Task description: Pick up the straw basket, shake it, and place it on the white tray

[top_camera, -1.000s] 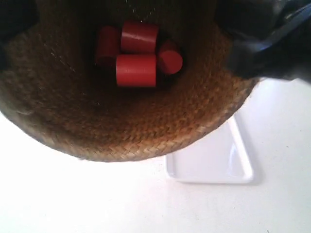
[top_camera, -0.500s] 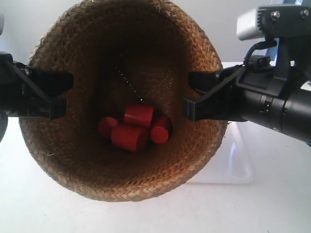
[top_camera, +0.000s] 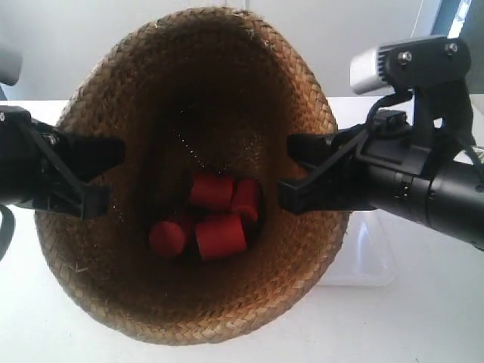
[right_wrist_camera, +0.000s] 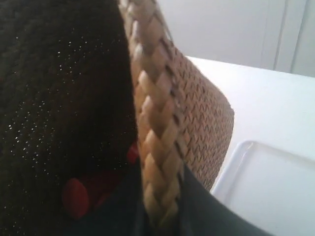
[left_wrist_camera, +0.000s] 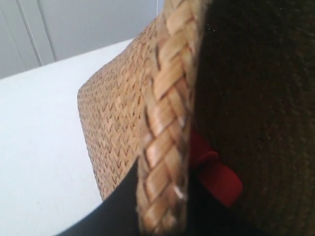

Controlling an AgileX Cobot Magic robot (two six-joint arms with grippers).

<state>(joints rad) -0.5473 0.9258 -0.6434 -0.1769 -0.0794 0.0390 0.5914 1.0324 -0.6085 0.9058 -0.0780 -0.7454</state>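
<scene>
The straw basket hangs in the air, its mouth tipped toward the exterior camera. My left gripper is shut on its braided rim at the exterior view's left, and my right gripper is shut on the rim opposite. In the left wrist view the black fingers clamp the rim. The right wrist view shows the same pinch by the right gripper on the rim. The white tray lies on the table, mostly hidden behind the basket; its corner shows just beside the basket's wall.
Several red cylinders lie loose in the basket's bottom, also seen from the wrists. The white table spreads under everything, with a pale wall behind.
The basket, which filled the upper frame close to the camera, has dropped lower, and both grippers now show on its rim. The red cylinders have tumbled into a new arrangement.
</scene>
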